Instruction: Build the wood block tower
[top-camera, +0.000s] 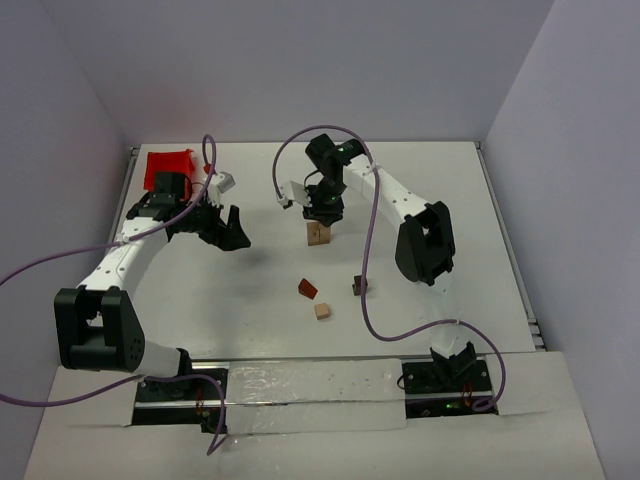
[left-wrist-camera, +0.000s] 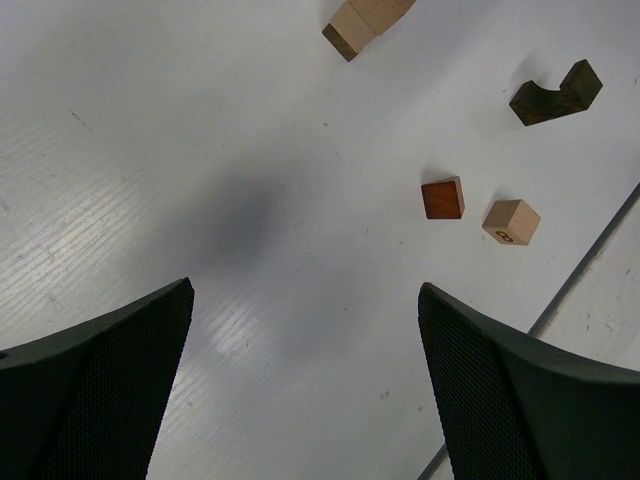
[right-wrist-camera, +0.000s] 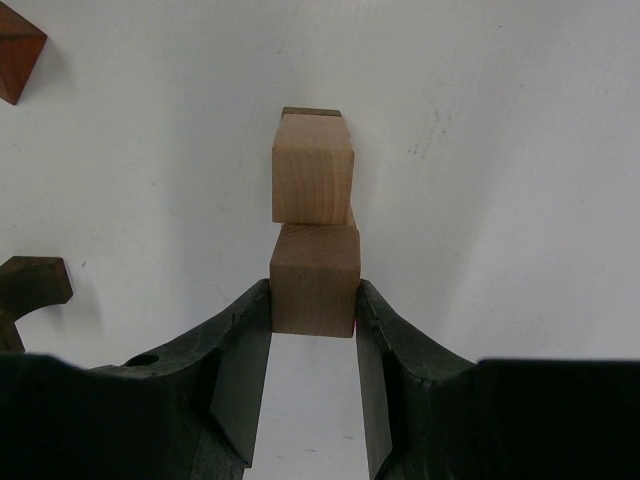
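Clamps one tan top cube (right-wrist-camera: 315, 280) narrowly between the fingers of the right gripper (right-wrist-camera: 313, 296), on top of the wood block tower (top-camera: 319, 235). Stands upright at the far middle of the white table (top-camera: 250, 300), with one paler cube (right-wrist-camera: 313, 180) directly under the held one and the brown edge of a third piece below that. Counts three loose pieces nearer the bases: one reddish-brown wedge (top-camera: 307, 289), one light tan cube (top-camera: 322, 311) near it, and one dark brown arch block (top-camera: 358, 286) off to the right. Spreads the left gripper (top-camera: 226, 232) wide above bare table, gripping nothing. Shows one red bin (top-camera: 170, 165) at the far left corner.
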